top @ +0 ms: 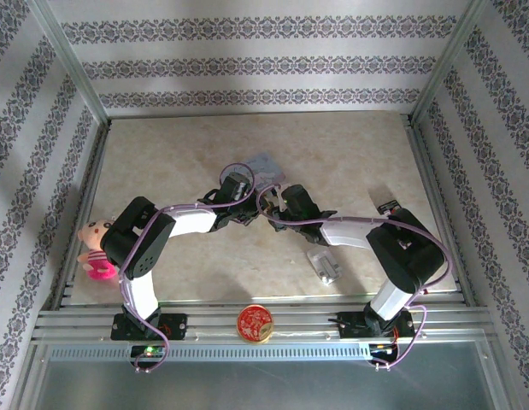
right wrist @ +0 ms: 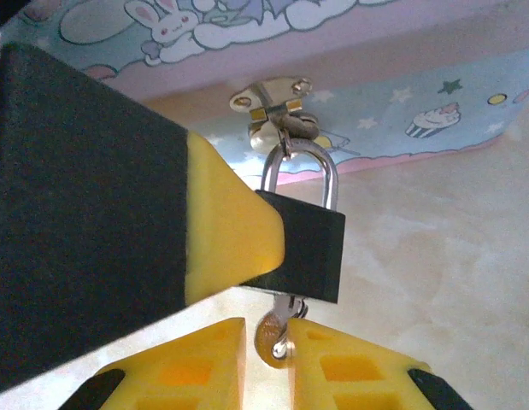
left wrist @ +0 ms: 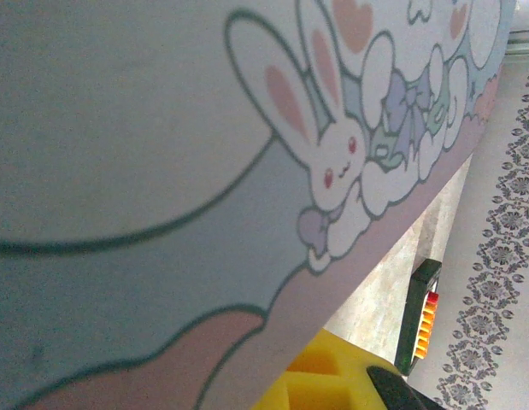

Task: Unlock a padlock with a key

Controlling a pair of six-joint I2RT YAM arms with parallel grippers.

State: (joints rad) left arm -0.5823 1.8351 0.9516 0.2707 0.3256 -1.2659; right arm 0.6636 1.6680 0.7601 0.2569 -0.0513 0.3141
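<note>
The padlock (right wrist: pixel 308 248), small and black with a silvery shackle (right wrist: pixel 331 175), hangs from the hasp (right wrist: pixel 273 101) of a pastel bunny-print tin (top: pixel 266 166). The key (right wrist: pixel 277 335) is in the lock's underside, and only its round head shows. My right gripper (right wrist: pixel 268 346) is part open around that head from below, between its yellow fingers (right wrist: pixel 337 363). One yellow finger (right wrist: pixel 226 231) of my left gripper (top: pixel 249 207) presses the padlock's left side; its other finger is hidden behind the lock. The tin's lid (left wrist: pixel 161 171) lies very close in the left wrist view, above a yellow finger (left wrist: pixel 332 376).
A silver ridged block (top: pixel 326 265) lies on the table beside the right arm. A red-and-gold round tin (top: pixel 255 323) sits on the front rail and a doll (top: pixel 95 248) at the left edge. A small black-and-orange object (left wrist: pixel 422 316) lies at the right wall.
</note>
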